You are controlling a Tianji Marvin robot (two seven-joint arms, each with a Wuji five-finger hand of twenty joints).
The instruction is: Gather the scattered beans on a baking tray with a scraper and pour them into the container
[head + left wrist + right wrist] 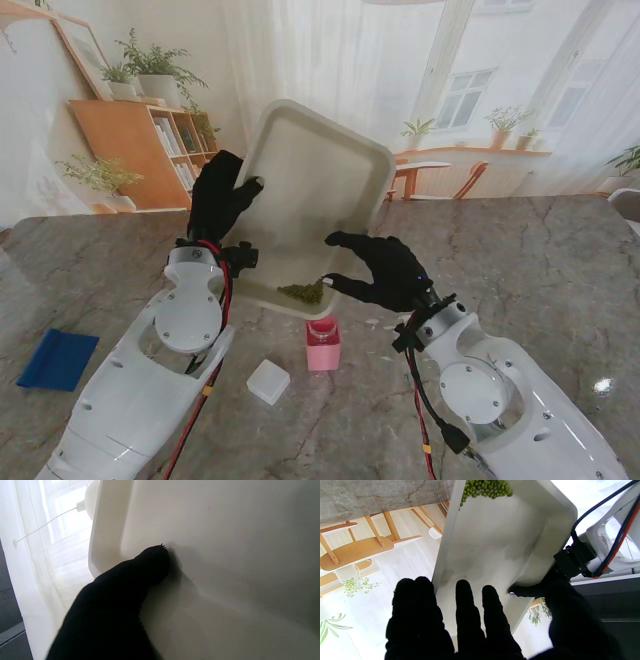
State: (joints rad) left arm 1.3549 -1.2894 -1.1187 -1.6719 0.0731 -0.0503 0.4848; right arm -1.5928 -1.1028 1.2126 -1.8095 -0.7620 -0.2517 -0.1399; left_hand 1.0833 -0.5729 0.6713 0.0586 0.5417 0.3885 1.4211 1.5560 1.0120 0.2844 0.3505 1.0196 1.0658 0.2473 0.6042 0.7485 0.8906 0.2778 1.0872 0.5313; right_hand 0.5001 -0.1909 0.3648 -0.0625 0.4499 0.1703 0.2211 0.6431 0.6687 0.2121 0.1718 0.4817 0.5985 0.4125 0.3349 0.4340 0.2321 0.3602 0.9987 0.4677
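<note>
Beans point(302, 292) sit heaped in the lowest corner of the white baking tray point(310, 170), which is tipped steeply up, its low edge just over the pink container point(323, 346). The left hand point(220, 195) clamps the tray's left rim, thumb pressed on the inner face; the right hand point(378, 270) is part open at the low right edge, fingers held out straight. The likely trouble is spillage: the container's mouth looks narrow beside the heap, so a quick tilt or a corner off-centre could send beans onto the marble table point(540, 270). A small white box point(268, 381) stands just beside the container, and the blue scraper point(57, 360) lies well apart to the left, leaving open table on the right.
</note>
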